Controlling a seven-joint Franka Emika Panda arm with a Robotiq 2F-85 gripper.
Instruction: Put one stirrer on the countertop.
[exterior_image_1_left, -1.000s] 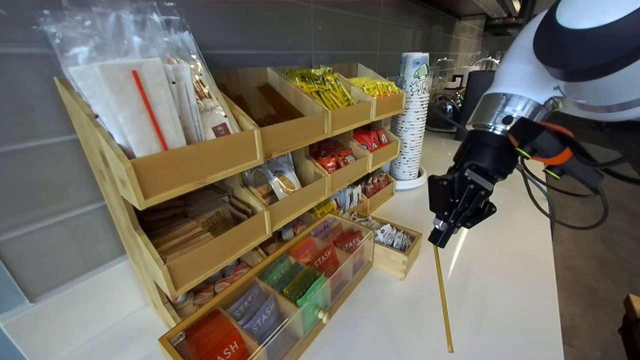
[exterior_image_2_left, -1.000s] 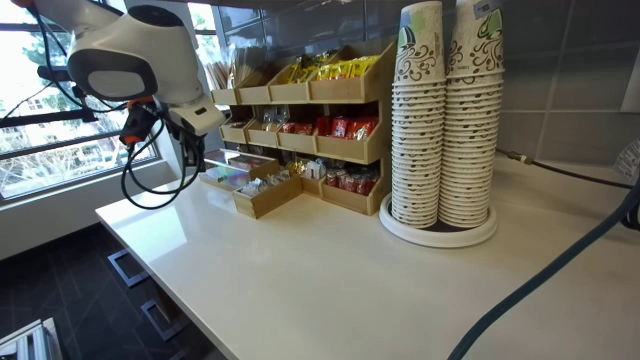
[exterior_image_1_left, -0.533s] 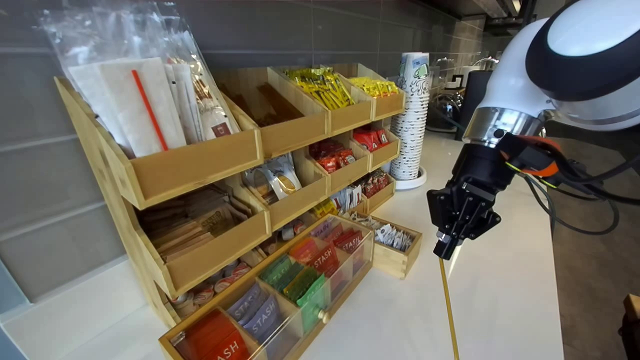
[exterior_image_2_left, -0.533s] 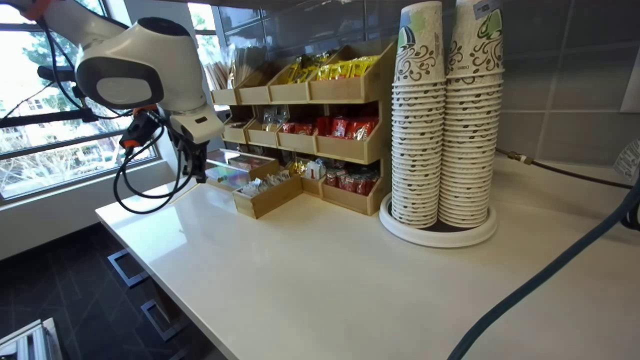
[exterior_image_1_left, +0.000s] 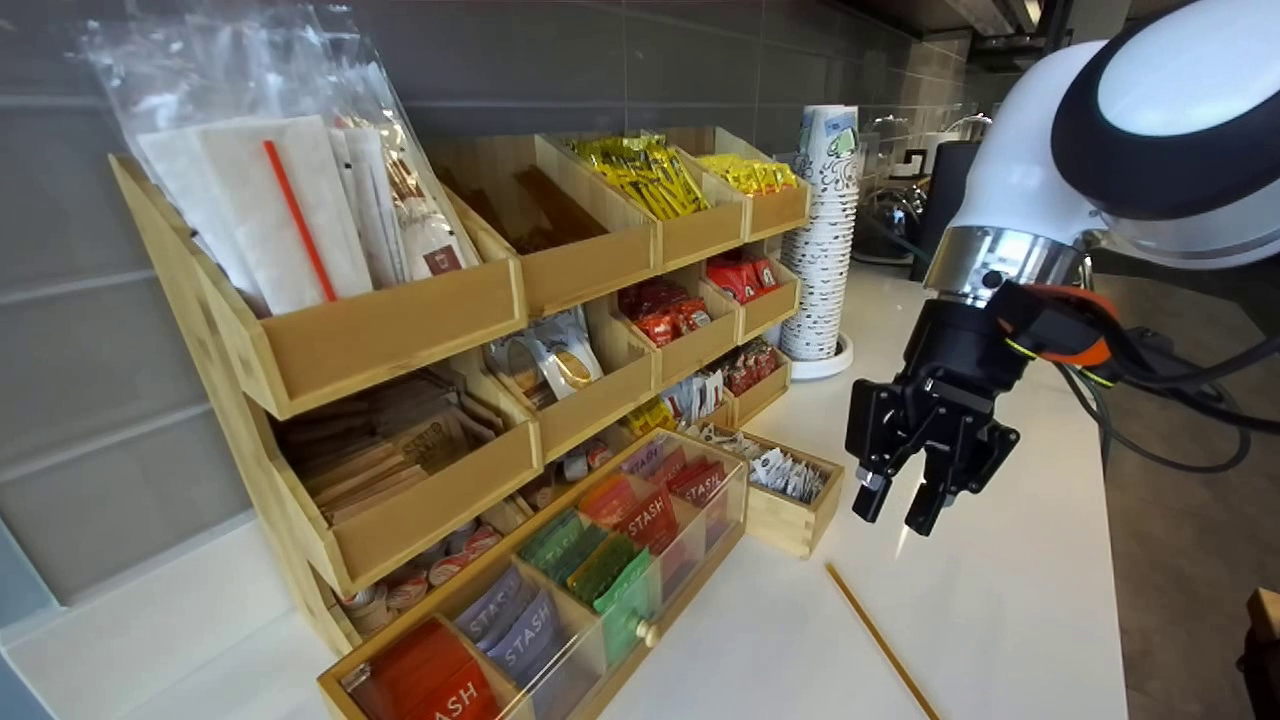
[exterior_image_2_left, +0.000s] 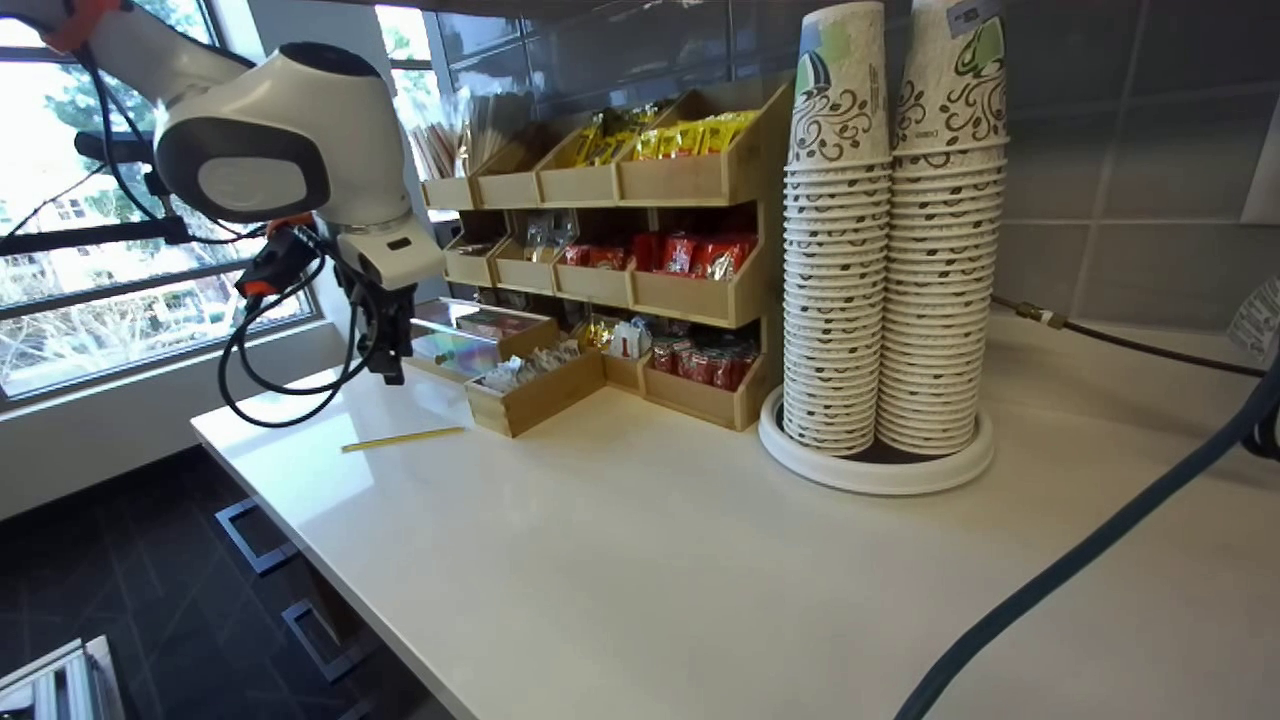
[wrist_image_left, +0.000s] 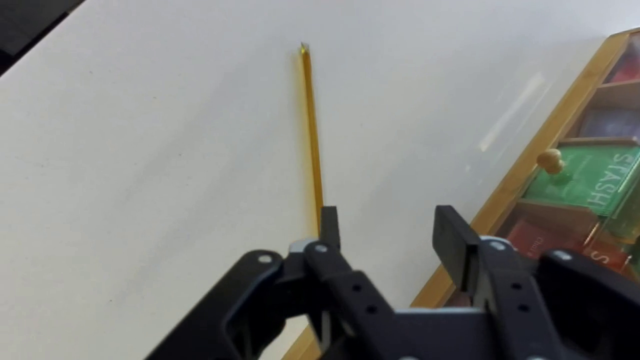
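The stirrer, a thin tan stick, lies on the glossy white countertop (exterior_image_1_left: 1020, 620) and shows in both exterior views (exterior_image_1_left: 881, 640) (exterior_image_2_left: 403, 439). My gripper (exterior_image_1_left: 897, 513) is open and empty above the countertop, with its fingers pointing down and the stirrer below it. In the wrist view the gripper (wrist_image_left: 387, 222) has a wide gap between its fingers. There the stirrer (wrist_image_left: 312, 130) runs up from the left finger, and its near end is hidden behind that finger.
A tiered wooden rack (exterior_image_1_left: 390, 340) with several bins stands against the wall. In front of it are a clear-lidded tea box (exterior_image_1_left: 690, 600) and a small wooden packet box (exterior_image_1_left: 795, 520). Tall paper cup stacks (exterior_image_2_left: 835, 310) stand beyond. A blue hose (exterior_image_2_left: 1050, 577) crosses the counter.
The gripper held the stirrer hanging down and lowered it. It has now opened, and the stirrer has come out and lies on the countertop.
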